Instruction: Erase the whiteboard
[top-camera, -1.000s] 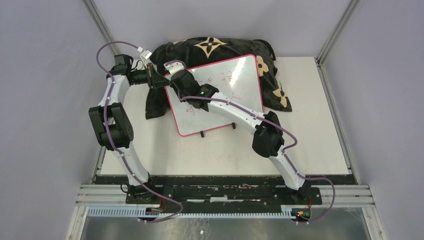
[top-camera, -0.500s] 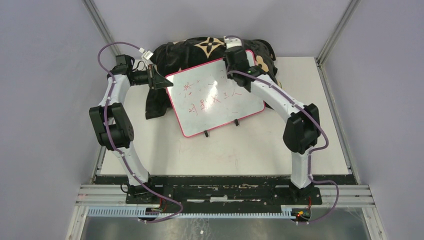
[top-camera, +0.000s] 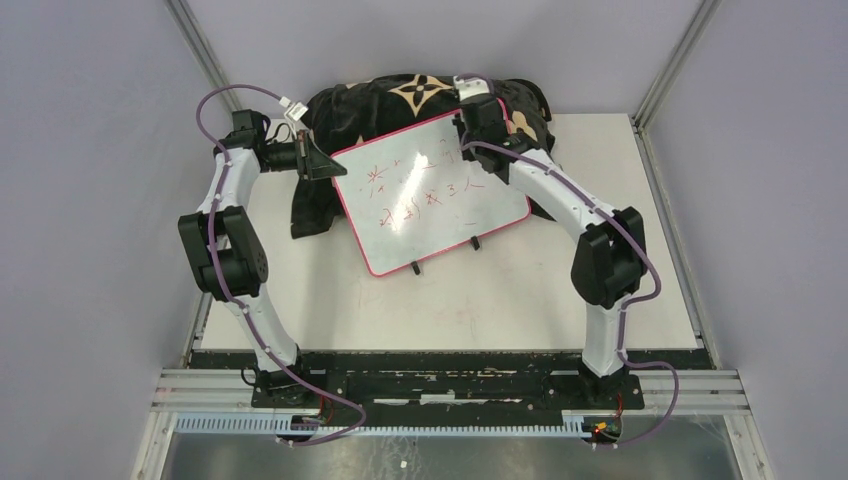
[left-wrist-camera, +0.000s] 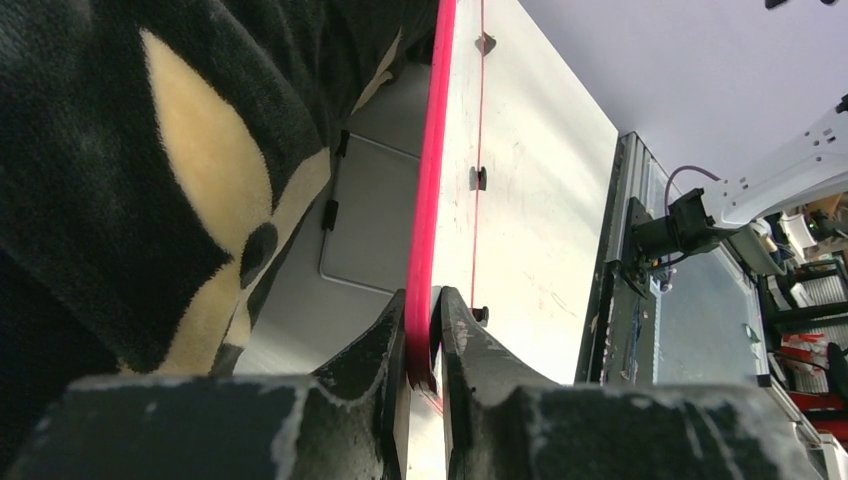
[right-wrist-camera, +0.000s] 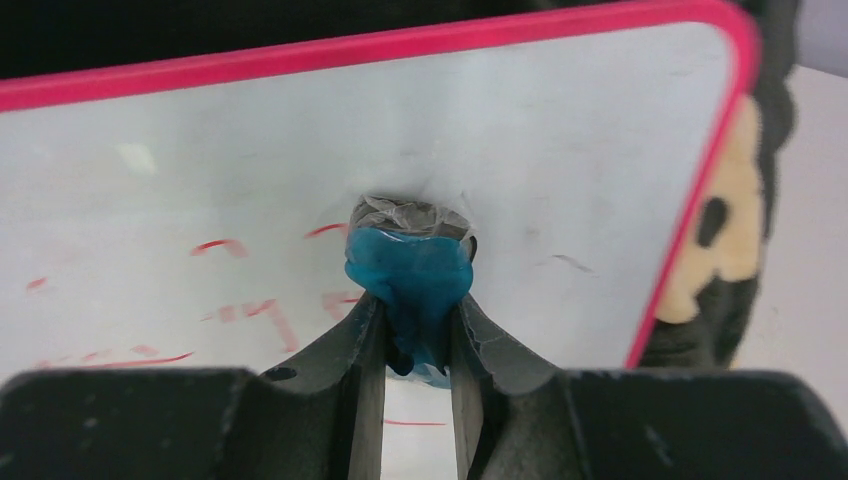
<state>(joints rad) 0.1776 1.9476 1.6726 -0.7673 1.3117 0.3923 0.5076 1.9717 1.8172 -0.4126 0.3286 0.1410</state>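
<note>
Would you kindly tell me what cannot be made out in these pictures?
Top external: the red writing on the whiteboard is too small to read; the right gripper hides the eraser.
Left wrist: the left gripper holds the board edge-on, writing unseen.
Right wrist: picture edges cut off most of the board.

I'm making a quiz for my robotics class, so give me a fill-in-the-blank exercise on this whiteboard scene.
1. The left pincer is shut on the pink-red ____ of the large rectangular white whiteboard.
2. The right pincer grips a small ____ eraser at the board's face.
3. The handwriting on the board is ____.
4. Behind the board lies a ____ cushion with tan flowers.
Missing words: frame; blue; red; black.
</note>
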